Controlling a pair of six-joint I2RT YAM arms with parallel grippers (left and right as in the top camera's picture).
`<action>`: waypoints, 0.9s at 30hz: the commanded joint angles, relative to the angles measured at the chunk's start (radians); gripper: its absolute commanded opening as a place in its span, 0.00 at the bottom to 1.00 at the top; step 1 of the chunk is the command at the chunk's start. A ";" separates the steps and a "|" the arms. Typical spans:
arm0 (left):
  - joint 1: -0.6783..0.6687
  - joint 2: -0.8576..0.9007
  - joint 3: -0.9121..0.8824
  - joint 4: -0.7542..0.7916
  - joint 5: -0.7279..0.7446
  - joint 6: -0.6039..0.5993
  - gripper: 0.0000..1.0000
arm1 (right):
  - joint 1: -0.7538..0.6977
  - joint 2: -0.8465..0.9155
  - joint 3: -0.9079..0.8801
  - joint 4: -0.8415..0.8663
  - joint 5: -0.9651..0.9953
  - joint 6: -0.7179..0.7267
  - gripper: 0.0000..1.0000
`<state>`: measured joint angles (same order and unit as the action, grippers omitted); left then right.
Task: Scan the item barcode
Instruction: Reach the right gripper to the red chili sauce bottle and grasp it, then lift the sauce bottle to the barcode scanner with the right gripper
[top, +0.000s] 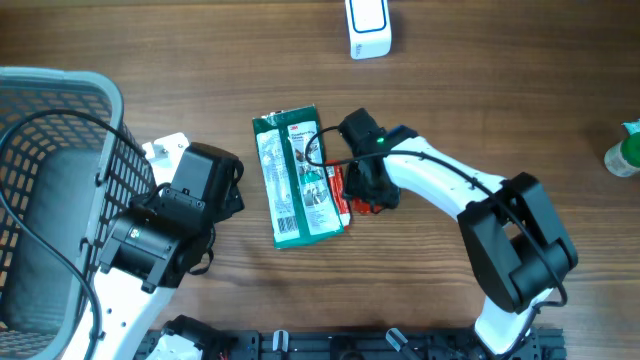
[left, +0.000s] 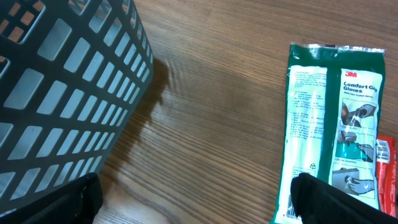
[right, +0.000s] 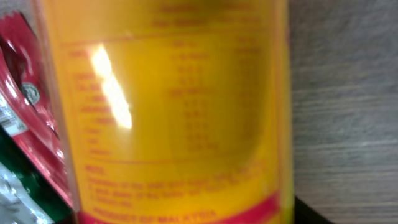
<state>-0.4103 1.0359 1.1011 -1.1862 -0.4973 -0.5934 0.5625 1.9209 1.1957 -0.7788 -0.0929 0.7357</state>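
At centre frame of the overhead view, the right tool (top: 368, 185) sits directly on top of the yellow-and-red bottle (top: 350, 208). The bottle lies on its side on the desk (top: 500, 80). Only its red lower edge shows from under the tool body. A red packet lies between the bottle and the green glove pack (top: 297, 178), which lies lengthwise, slightly tilted, just left of the tool.

In the right wrist view, the bottle's yellow printed face (right: 174, 112) fills most of the frame at very close range and out of focus. Whether the right tool's fingers are spread or pinching the bottle cannot be told from any view.

The white scanner (top: 368, 28) stands at the top edge of the overhead frame, well apart from the bottle and above it in the picture.

The left tool (left: 199, 202) hangs with its fingers spread wide and nothing between them. It is positioned between the grey basket (top: 60, 80) at the left and the glove pack.

A green bottle (top: 625, 150) stands at the right edge.
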 joint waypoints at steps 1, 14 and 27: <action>0.005 -0.002 -0.003 0.000 -0.012 -0.018 1.00 | -0.064 0.023 0.047 -0.014 -0.229 -0.117 0.47; 0.005 -0.002 -0.003 0.000 -0.013 -0.018 1.00 | -0.266 -0.292 0.124 -0.275 -0.505 -0.624 0.45; 0.005 -0.002 -0.003 0.000 -0.013 -0.018 1.00 | -0.266 -0.763 0.124 -0.435 -0.575 -0.818 0.47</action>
<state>-0.4103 1.0359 1.1011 -1.1858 -0.4973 -0.5934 0.2928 1.2251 1.2968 -1.2144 -0.6876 -0.0334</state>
